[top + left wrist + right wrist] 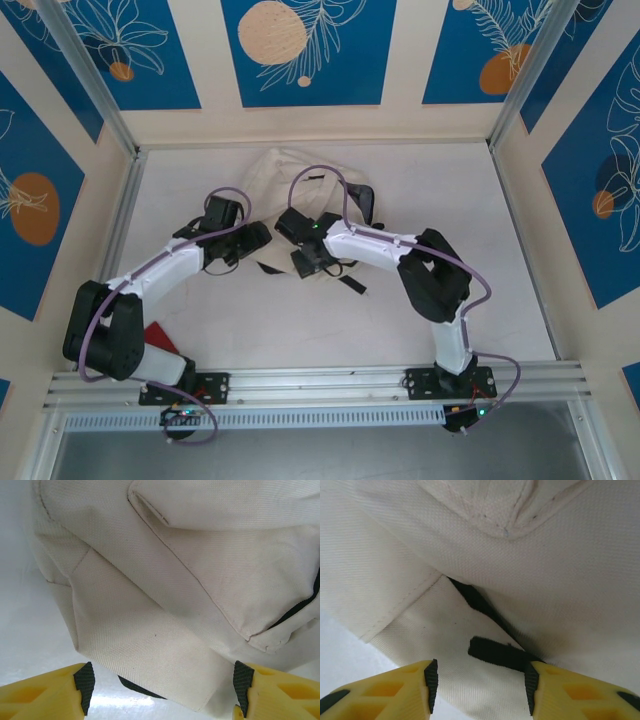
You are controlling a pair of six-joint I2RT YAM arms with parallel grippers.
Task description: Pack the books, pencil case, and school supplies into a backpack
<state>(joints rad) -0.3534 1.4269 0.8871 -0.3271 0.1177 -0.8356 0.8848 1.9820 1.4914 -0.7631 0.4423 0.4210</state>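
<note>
The cream-white backpack point(290, 170) lies at the middle back of the table, and both arms reach onto its near edge. My left gripper point(258, 240) is open. In the left wrist view its yellow fingers point(50, 690) stand wide apart over a fold of the backpack point(200, 570), with a black zip point(300, 607) at the right. My right gripper point(305, 250) is open too. A black strap end point(495, 652) and cream fabric point(545, 570) lie between its pads, the strap touching the right pad point(531, 685). The books, pencil case and school supplies are out of view.
A flat red thing point(160, 335) pokes out from under the left arm near the front rail; I cannot tell what it is. Black straps point(350, 285) trail from the backpack toward the right arm. Metal frame posts point(100, 90) edge the white table.
</note>
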